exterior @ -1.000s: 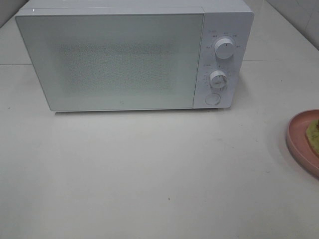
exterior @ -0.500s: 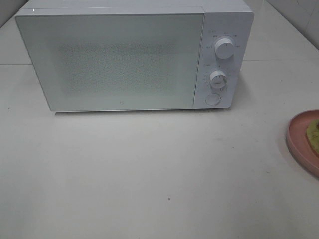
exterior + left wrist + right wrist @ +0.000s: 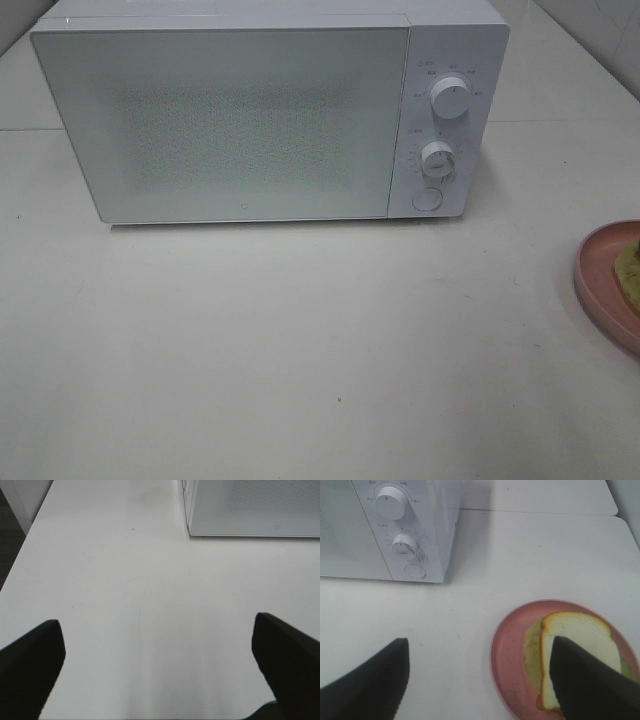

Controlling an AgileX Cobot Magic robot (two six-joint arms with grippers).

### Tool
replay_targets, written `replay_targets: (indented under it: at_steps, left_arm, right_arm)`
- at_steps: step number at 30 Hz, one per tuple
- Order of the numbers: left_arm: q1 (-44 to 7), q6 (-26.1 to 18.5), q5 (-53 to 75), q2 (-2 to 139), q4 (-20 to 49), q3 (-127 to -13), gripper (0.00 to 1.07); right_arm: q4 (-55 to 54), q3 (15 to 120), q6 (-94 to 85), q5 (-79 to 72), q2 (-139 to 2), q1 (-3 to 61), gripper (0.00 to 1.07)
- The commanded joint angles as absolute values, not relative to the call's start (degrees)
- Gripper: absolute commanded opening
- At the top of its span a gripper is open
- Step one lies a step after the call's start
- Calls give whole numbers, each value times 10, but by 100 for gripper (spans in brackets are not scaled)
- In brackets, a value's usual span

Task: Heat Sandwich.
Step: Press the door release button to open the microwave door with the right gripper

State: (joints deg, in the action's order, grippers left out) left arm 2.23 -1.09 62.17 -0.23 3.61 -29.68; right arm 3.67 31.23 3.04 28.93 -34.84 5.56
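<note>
Nothing of the task was done yet, as far as could be judged. The microwave stood at the back of the worktop with its door shut. The sandwich lay on the plate by the worktop's right edge, well apart from the microwave.

The left gripper had its jaws spread wide and held nothing. It hung over bare worktop in front of the microwave's left front corner. The right gripper was also spread wide and empty. It hung above the near side of the plate, with one finger in front of part of the sandwich; whether that finger touched the sandwich could not be told.

What was left, then, seemed to be the whole job: opening the door, putting the sandwich inside, closing up and setting the heat.

By count there were:
- one microwave
- two knobs and one round button on its panel
- one plate
- one sandwich
- two grippers
</note>
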Motion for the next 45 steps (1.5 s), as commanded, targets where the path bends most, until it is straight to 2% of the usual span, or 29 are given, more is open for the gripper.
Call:
replay_targets:
  at_steps: [1, 26, 37, 40, 44, 45]
  left_arm:
    - [23, -9, 614, -15, 34, -296, 96]
    - [23, -9, 614, -15, 34, -296, 96]
    - [23, -9, 614, -15, 34, -296, 96]
    - [23, -9, 614, -15, 34, -296, 96]
    - [23, -9, 614, -15, 34, -296, 96]
    - [23, -9, 614, -15, 34, -296, 96]
  right_arm:
    - [41, 317, 33, 242, -387, 55, 75]
    - [41, 317, 33, -41, -624, 55, 75]
    - [34, 254, 20, -331, -708, 55, 75]
    - [0, 229, -15, -398, -727, 57, 75]
    - [-128, 201, -112, -499, -767, 96, 75]
    - [-128, 201, -112, -499, -767, 96, 75]
